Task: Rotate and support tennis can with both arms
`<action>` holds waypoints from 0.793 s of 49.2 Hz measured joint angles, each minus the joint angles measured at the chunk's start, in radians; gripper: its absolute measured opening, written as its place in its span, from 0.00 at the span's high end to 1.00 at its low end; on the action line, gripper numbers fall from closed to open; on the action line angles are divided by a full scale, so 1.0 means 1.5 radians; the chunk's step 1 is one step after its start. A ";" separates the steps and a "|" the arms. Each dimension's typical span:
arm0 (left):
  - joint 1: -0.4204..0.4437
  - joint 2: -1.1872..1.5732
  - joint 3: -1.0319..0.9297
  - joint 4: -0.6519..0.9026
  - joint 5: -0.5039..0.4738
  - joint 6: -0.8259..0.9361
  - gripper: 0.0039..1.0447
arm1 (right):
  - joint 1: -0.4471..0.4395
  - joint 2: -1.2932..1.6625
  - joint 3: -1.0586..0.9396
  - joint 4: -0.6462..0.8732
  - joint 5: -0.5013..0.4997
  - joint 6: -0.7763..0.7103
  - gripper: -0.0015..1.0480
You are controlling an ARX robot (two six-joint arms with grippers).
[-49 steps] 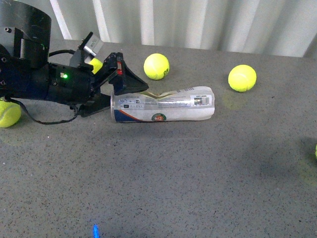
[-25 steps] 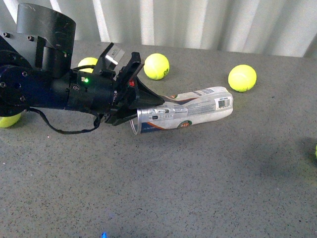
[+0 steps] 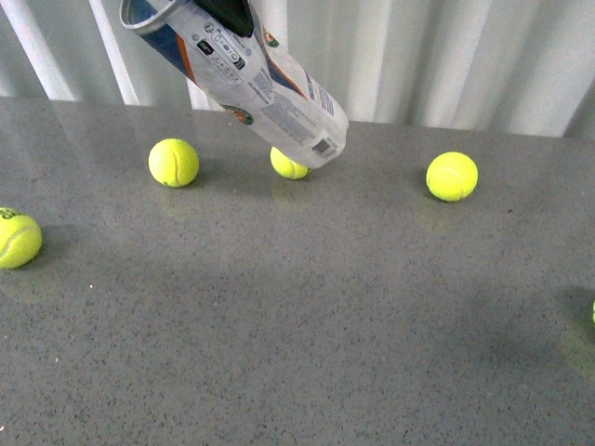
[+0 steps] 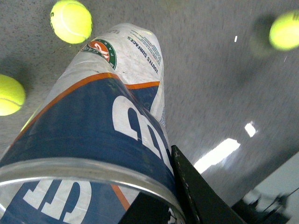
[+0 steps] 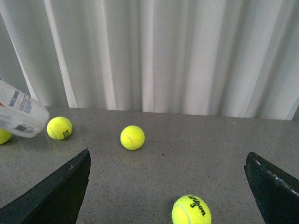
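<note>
The tennis can (image 3: 251, 79) hangs in the air, tilted, at the top left of the front view. Its silver rim (image 3: 153, 19) is up and its closed end is down near a ball. My left gripper (image 3: 228, 11) is shut on it near the rim; only a black bit shows there. In the left wrist view the navy label with the white W and orange stripe (image 4: 107, 121) fills the frame, with one black finger (image 4: 189, 191) against the can's side. My right gripper (image 5: 167, 156) is open and empty, low over the table; the can's end (image 5: 21, 114) shows far off to its side.
Yellow tennis balls lie on the grey table (image 3: 307, 325): one at the left edge (image 3: 17, 238), one at the back left (image 3: 174, 163), one behind the can's end (image 3: 290, 165), one at the back right (image 3: 452, 177). A Wilson ball (image 5: 191, 211) lies between the right fingers. A white curtain (image 3: 446, 56) hangs behind.
My left arm has lifted the can off the table and swung its rim end high. The arm itself has gone up out of the front view.
</note>
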 joint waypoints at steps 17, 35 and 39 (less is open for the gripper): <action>-0.135 0.161 0.274 -0.317 -0.195 0.234 0.97 | 0.000 0.000 0.000 0.000 0.000 0.000 0.07; -0.144 0.306 0.329 -0.268 -0.225 0.252 0.97 | 0.000 0.000 0.000 0.000 0.000 0.000 0.07; -0.135 0.317 0.334 -0.254 -0.228 0.247 0.97 | 0.000 0.000 0.000 0.000 0.000 0.000 0.07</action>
